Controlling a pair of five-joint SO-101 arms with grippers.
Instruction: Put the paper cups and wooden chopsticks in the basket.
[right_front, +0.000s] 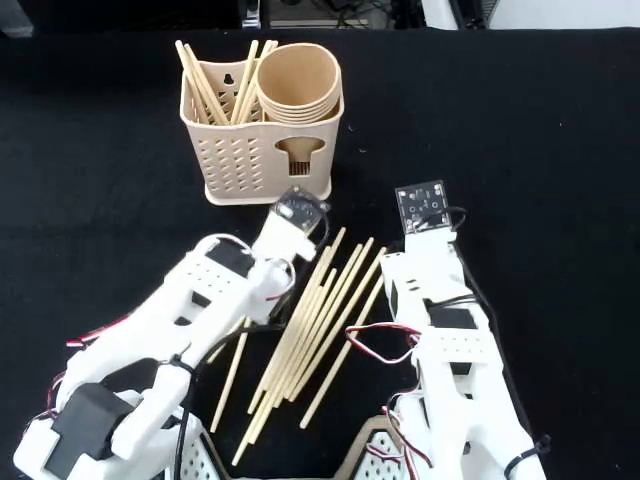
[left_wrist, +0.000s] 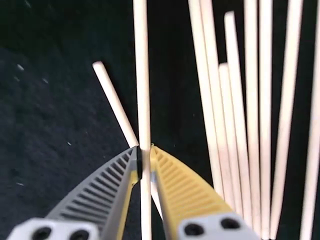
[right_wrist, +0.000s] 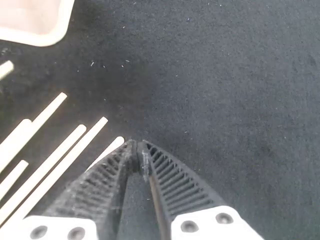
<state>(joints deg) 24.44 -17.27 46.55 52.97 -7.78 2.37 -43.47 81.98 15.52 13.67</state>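
Chopsticks (right_front: 310, 320) loose at the middle of the table's (right_front: 540, 130) near edge, fanned out, lying roughly near-to-far. Left claw (left_wrist: 144, 159) down among them, pinched narrow on one stick (left_wrist: 141, 75), wood running on past both sides of the grip. Right claw (right_wrist: 138, 155) just beside the fan's far ends, closed tight on nothing, over bare cloth. Farther off, toward the far edge, basket (right_front: 250, 160) upright, cups (right_front: 298, 75) stacked in one compartment, a few sticks (right_front: 205, 85) leaning in the other.

Judged by look: light, stiff, thin and smooth, so apt to roll on the cloth and swivel between the pads. Best taken near the middle, one at a time, squarely across.

From the left wrist view: clamp on that single stick plain to see, plus another slanting underneath right at the tips. From the high view: left claw mostly hidden under its own wrist, but whole fan, basket and filling laid out together. From the right wrist view: shut tips, fan ends, one corner of the basket.
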